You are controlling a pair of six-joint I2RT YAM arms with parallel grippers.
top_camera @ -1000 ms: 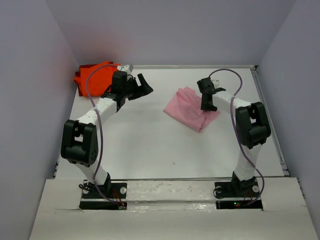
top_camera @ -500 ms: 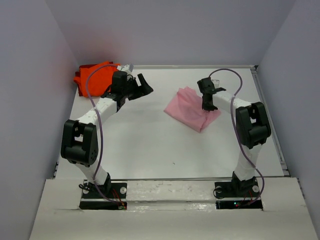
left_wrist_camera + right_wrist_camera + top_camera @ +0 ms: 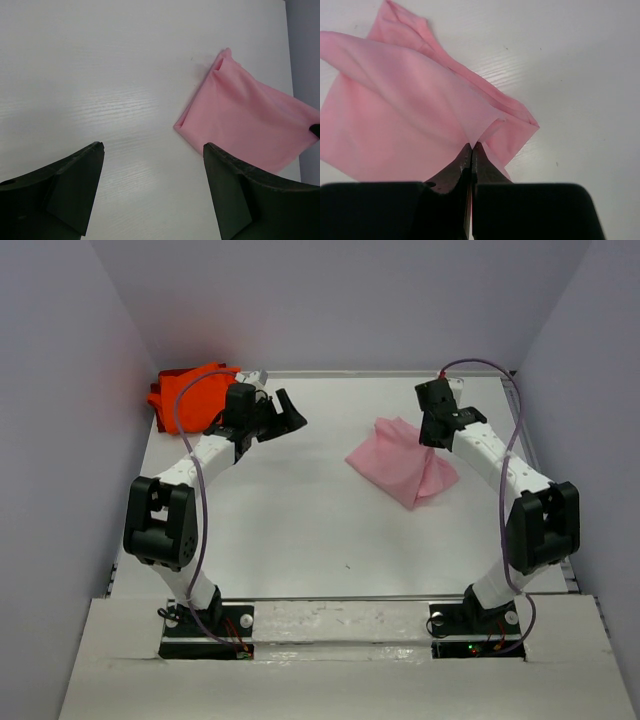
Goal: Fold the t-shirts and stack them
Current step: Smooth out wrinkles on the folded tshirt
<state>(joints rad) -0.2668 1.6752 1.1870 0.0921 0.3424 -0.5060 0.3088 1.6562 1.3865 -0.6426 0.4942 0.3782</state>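
Shirt in light pink (image 3: pixel 400 465) tented, orange shirt (image 3: pixel 200 382) seemingly crumpled

We look down from above and behind the arm bases (image 3: pixel 205 622) on the whole surface (image 3: pixel 300 530), the pink t-shirt (image 3: pixel 400 465) small on it. Our left wrist view faces that shirt from well apart, past the left end effector (image 3: pixel 153 146). Our right wrist view sits just above it, behind the right end effector (image 3: pixel 471 150). All three share the shirt.

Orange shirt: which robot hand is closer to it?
Left. The left gripper hovers beside the orange shirt; the right gripper is across the table, pinching the pink shirt.
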